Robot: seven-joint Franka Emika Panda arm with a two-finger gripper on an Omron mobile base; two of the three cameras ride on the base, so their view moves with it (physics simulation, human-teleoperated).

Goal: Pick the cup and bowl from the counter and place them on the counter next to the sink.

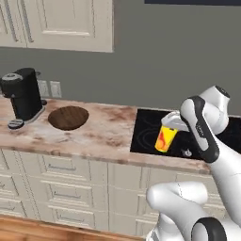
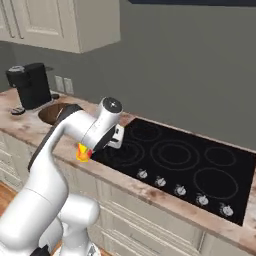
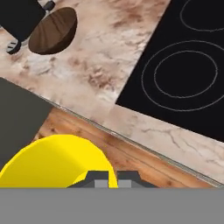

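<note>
My gripper (image 3: pixel 112 178) is shut on the rim of the yellow cup (image 3: pixel 56 162), which has red-orange blotches on its side. In the left base view the cup (image 1: pixel 165 137) hangs tilted from the gripper (image 1: pixel 172 120), above the near left part of the black cooktop. From the right base view only the cup's (image 2: pixel 83 153) lower end peeks out under the forearm. The dark brown bowl (image 1: pixel 68 117) rests on the beige-pink counter (image 1: pixel 109 137), well left of the cup; the arm partly covers the bowl (image 2: pixel 50 114) from the right. The hand view has the bowl (image 3: pixel 53 30) at upper left. The sink is out of view.
A black coffee machine (image 1: pixel 22 96) stands on the counter left of the bowl, against the wall. The black cooktop (image 2: pixel 180 155) takes up the counter's right part, with a row of knobs (image 2: pixel 180 190) along its front. Cream upper cabinets (image 1: pixel 61 23) hang above. Wood floor (image 3: pixel 131 157) lies below the counter edge.
</note>
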